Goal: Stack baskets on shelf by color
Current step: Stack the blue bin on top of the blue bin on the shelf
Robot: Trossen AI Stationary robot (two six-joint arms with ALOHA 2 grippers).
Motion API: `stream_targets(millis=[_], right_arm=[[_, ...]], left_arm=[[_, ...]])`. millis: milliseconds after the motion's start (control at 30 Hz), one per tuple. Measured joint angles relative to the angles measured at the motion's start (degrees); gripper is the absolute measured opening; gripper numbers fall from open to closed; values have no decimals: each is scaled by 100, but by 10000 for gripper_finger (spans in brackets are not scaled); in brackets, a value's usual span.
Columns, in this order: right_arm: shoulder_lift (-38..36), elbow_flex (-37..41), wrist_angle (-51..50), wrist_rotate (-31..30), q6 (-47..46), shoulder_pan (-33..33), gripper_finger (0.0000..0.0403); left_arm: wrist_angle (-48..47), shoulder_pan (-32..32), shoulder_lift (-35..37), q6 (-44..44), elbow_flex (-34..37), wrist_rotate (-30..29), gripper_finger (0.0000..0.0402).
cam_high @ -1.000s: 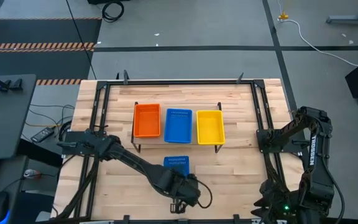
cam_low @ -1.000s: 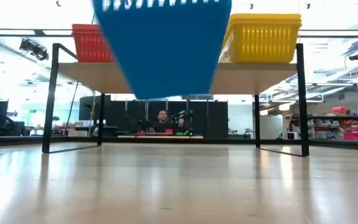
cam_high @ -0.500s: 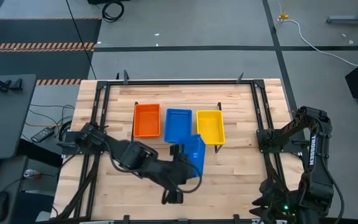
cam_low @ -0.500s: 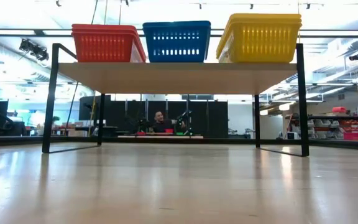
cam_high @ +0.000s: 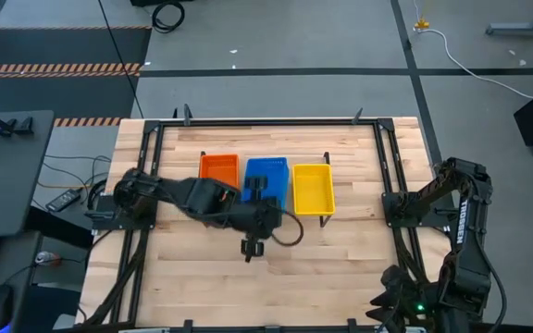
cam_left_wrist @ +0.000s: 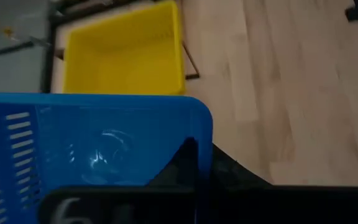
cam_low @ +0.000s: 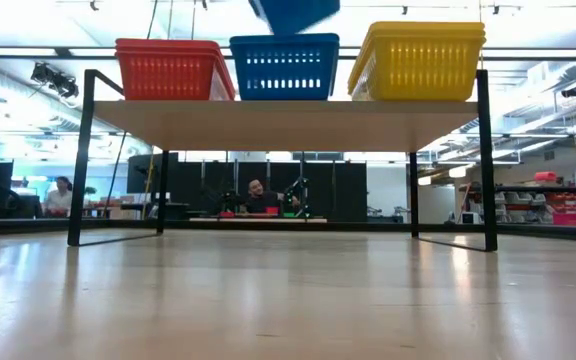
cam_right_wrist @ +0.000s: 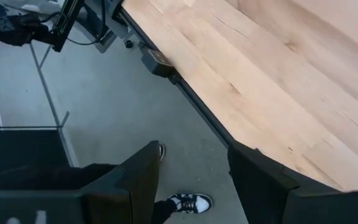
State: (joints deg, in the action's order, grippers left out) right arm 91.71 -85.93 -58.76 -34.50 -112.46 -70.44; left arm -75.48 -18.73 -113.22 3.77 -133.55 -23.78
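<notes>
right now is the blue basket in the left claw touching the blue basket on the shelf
Apart. The low view shows the held blue basket hanging tilted above the shelved blue basket.

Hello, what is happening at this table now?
The left gripper holds a blue basket in the air above the blue stack on the shelf. Orange baskets and yellow baskets sit on either side. The right gripper waits part open above the table.
</notes>
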Motion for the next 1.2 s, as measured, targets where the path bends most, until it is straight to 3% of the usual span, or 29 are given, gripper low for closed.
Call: stream_targets(millis=[100,467,600,767,1200], right_arm=[[-8,0,-2,2,122,16,197],[-209,0,-182,46,405,12,197],[-278,0,-295,48,448,12,197],[-318,0,-302,48,465,12,197],[-338,0,-325,48,425,14,197]], left_arm=[[58,228,-5,-143,176,393,4],[251,653,-16,-141,1032,484,7],[551,694,-5,-32,1242,835,8],[641,696,-9,46,1326,849,12],[663,834,-8,8,1326,727,91]])
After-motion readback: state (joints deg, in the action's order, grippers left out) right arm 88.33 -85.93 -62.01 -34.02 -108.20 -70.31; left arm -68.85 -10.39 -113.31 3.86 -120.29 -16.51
